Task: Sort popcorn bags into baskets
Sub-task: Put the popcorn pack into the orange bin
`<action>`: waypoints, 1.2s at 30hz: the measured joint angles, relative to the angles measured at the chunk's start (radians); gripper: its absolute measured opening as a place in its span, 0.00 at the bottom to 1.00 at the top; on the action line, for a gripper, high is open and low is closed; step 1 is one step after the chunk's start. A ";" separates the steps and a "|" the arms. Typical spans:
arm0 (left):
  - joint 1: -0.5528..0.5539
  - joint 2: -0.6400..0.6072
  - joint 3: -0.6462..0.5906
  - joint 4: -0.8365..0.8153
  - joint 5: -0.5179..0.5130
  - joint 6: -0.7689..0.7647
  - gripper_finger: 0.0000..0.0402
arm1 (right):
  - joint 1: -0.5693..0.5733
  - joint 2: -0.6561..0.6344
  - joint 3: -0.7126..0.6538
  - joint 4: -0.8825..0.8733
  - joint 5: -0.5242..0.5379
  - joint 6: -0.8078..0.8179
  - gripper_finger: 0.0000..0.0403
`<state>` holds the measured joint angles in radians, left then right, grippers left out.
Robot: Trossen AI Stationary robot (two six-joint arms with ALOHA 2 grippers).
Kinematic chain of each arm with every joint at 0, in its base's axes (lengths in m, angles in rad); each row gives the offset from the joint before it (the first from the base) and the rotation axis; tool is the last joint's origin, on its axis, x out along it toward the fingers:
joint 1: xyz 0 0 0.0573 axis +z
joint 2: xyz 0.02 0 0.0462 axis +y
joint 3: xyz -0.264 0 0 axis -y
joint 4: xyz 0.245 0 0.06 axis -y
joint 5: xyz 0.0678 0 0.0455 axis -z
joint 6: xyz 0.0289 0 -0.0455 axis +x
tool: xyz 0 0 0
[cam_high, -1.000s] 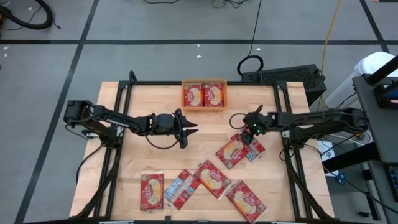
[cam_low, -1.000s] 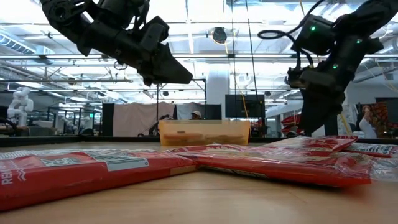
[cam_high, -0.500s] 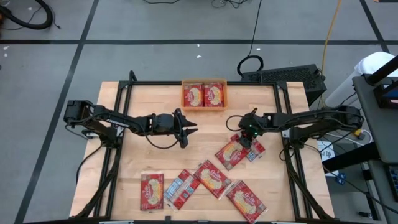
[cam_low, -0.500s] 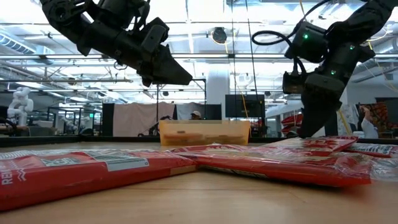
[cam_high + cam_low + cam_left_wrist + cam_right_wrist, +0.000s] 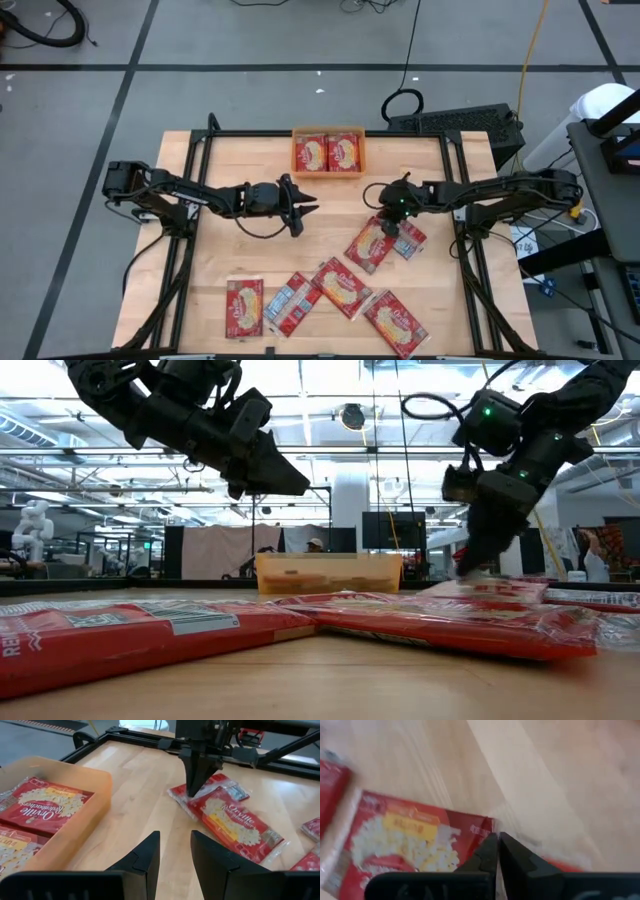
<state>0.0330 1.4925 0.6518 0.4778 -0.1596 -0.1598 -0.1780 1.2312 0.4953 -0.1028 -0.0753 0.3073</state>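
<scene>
My right gripper [image 5: 389, 224] is shut and points down on the far end of a red popcorn bag [image 5: 371, 246], which lies flat on the table and partly over a second bag [image 5: 410, 239]. My left gripper [image 5: 309, 207] hovers open above mid-table with nothing between its fingers [image 5: 175, 842]. The orange basket [image 5: 295, 152] stands at the far edge with two bags [image 5: 328, 153] flat inside. Several more bags [image 5: 343, 288] lie near the front edge. My right gripper pinches the far edge of the red bag [image 5: 484, 832] between its two shut fingers, at the clear seam by a corner [image 5: 193, 796]. The fingers come from above, pointing down. The bag lies on the table and on the bag beneath it.
Bags lie at the front left [image 5: 245, 306], front middle [image 5: 291, 301] and front right [image 5: 396, 322]. Bare wood lies between my left gripper and the basket wall [image 5: 92, 810]. The black frame rails [image 5: 455, 190] run along the table's sides.
My right gripper has gone a little toward the table's left edge and down onto the red bag's far end, tipping its fingers, and has shut there. The bag's raised far end has been pushed flatter.
</scene>
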 joint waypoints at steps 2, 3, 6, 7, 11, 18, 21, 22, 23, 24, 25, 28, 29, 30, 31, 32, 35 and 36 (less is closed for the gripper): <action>0.000 0.011 0.000 0.020 0.000 -0.007 0.28 | 0.000 0.000 0.000 0.057 0.000 -0.017 0.00; 0.000 0.023 0.000 0.040 0.000 -0.007 0.28 | -0.001 0.000 0.000 0.082 0.001 -0.022 0.00; 0.000 0.075 0.000 0.102 0.000 -0.021 0.28 | -0.013 0.000 0.000 0.143 0.000 -0.032 0.00; 0.000 0.099 0.000 0.135 0.002 -0.031 0.29 | -0.017 0.000 0.000 0.155 0.000 -0.033 0.00; 0.000 0.223 0.005 0.266 0.047 -0.077 0.37 | -0.032 0.000 0.000 0.168 -0.003 -0.044 0.00; 0.000 0.408 0.071 0.410 0.088 -0.203 0.58 | -0.041 0.000 0.000 0.249 -0.004 -0.084 0.00; 0.000 0.471 0.131 0.408 0.151 -0.242 0.66 | -0.044 0.000 0.000 0.279 -0.005 -0.095 0.00; 0.000 0.493 0.153 0.407 0.176 -0.248 0.68 | -0.045 0.000 0.000 0.286 -0.005 -0.102 0.00; 0.000 0.515 0.175 0.407 0.195 -0.258 0.70 | -0.045 0.000 0.000 0.290 -0.006 -0.109 0.00; 0.000 0.533 0.195 0.405 0.211 -0.271 0.71 | -0.045 0.000 0.000 0.299 -0.007 -0.111 0.00; 0.000 0.551 0.216 0.398 0.221 -0.282 0.73 | -0.045 0.000 0.000 0.308 -0.007 -0.112 0.00; 0.006 0.594 0.272 0.355 0.222 -0.300 0.73 | -0.045 0.000 0.000 0.332 -0.008 -0.115 0.00; 0.009 0.606 0.290 0.337 0.221 -0.299 0.72 | -0.045 0.000 0.000 0.339 -0.008 -0.115 0.00; 0.013 0.615 0.304 0.328 0.220 -0.296 0.70 | -0.045 0.000 0.000 0.343 -0.008 -0.118 0.00; 0.017 0.617 0.306 0.320 0.219 -0.295 0.66 | -0.045 0.000 0.000 0.347 -0.008 -0.119 0.00; 0.021 0.617 0.309 0.317 0.219 -0.294 0.62 | -0.044 0.000 0.000 0.353 -0.009 -0.119 0.00; 0.035 0.612 0.315 0.324 0.221 -0.268 0.44 | -0.044 0.000 0.000 0.369 -0.016 -0.126 0.00; 0.039 0.608 0.315 0.321 0.225 -0.255 0.37 | -0.044 0.000 0.000 0.380 -0.027 -0.130 0.00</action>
<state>0.0724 2.1006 0.9668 0.7991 0.0653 -0.4152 -0.2222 1.2308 0.4953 0.2773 -0.1027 0.1777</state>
